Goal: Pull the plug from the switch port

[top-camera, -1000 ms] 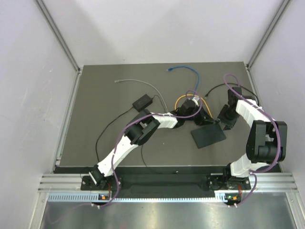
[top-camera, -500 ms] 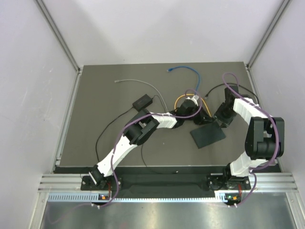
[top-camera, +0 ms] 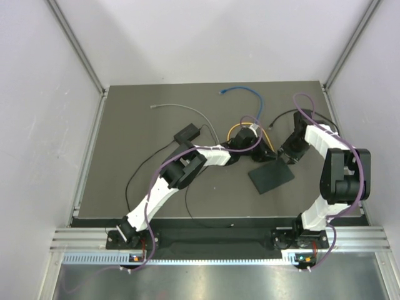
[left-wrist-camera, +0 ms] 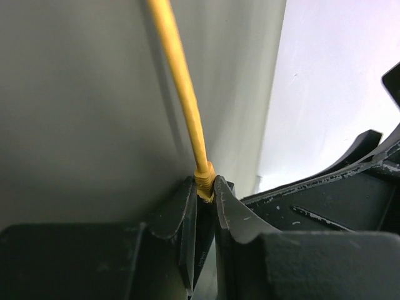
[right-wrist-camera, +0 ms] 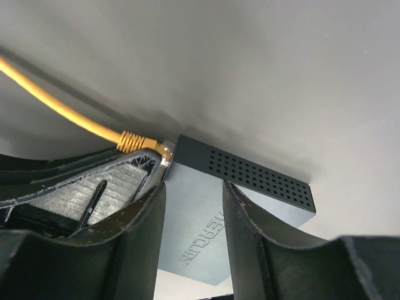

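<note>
The switch (top-camera: 272,177) is a flat black box on the dark mat; in the right wrist view its top (right-wrist-camera: 206,219) and perforated side show. The yellow plug (right-wrist-camera: 134,142) on its yellow cable (top-camera: 239,127) meets the switch port (right-wrist-camera: 165,151) at the box's far corner. My left gripper (left-wrist-camera: 205,185) is shut on the plug's ribbed boot (left-wrist-camera: 205,175), with the cable running up out of the jaws. My right gripper (right-wrist-camera: 194,186) stands open, its fingers apart over the switch's top face, holding nothing. From above, the left gripper (top-camera: 265,152) and the right gripper (top-camera: 288,156) crowd the box's far edge.
A small black block (top-camera: 187,132) with a thin black cord (top-camera: 133,172) lies left of centre. A grey cable (top-camera: 181,109) and a blue cable (top-camera: 245,92) lie toward the back of the mat. White walls close in both sides.
My right gripper has shifted a little toward the far left over the switch. The left gripper stays clamped on the plug and has barely moved.
</note>
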You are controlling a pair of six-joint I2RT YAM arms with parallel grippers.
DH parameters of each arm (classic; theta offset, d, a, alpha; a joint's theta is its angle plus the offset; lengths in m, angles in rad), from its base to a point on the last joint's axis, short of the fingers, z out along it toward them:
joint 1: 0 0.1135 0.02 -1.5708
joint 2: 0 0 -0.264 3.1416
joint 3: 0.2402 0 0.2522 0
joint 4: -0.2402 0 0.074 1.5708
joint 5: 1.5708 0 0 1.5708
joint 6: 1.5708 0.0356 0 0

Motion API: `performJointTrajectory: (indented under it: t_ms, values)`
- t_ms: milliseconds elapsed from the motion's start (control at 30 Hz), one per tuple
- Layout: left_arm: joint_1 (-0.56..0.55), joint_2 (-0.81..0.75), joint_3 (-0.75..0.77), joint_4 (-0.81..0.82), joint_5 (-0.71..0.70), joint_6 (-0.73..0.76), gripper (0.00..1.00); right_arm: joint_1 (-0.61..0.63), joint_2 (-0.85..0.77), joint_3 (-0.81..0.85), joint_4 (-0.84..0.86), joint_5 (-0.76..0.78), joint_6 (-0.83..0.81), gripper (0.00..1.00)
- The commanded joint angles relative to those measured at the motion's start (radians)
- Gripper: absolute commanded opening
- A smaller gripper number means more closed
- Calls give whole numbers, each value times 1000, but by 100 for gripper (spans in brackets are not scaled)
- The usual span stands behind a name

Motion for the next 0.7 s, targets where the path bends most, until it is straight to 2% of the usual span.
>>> performJointTrajectory:
  t_ms: [0,33,167,200,267,433,600,667]
  values:
    - [33,-6,-22,47,18,-113,0,9,44,48,-14,46,6,42]
    - [38,-17,-37,56,1,-117,0,9,47,52,-17,57,1,42]
    - [48,-45,-44,101,-56,55,0,9,57,33,1,31,-12,41]
    - [53,-34,-53,199,-44,53,0,9,55,9,4,29,-9,41]
    - [64,-8,-73,295,-25,53,0,9,46,-20,14,37,-8,41]
    - [49,-26,-10,124,-37,330,0,9,56,-76,24,52,-20,40]
    - [50,-57,-1,13,-120,425,0,9,73,-100,38,55,-31,40]
    - [58,-59,-8,45,-114,389,0,9,83,-102,44,54,-38,40]
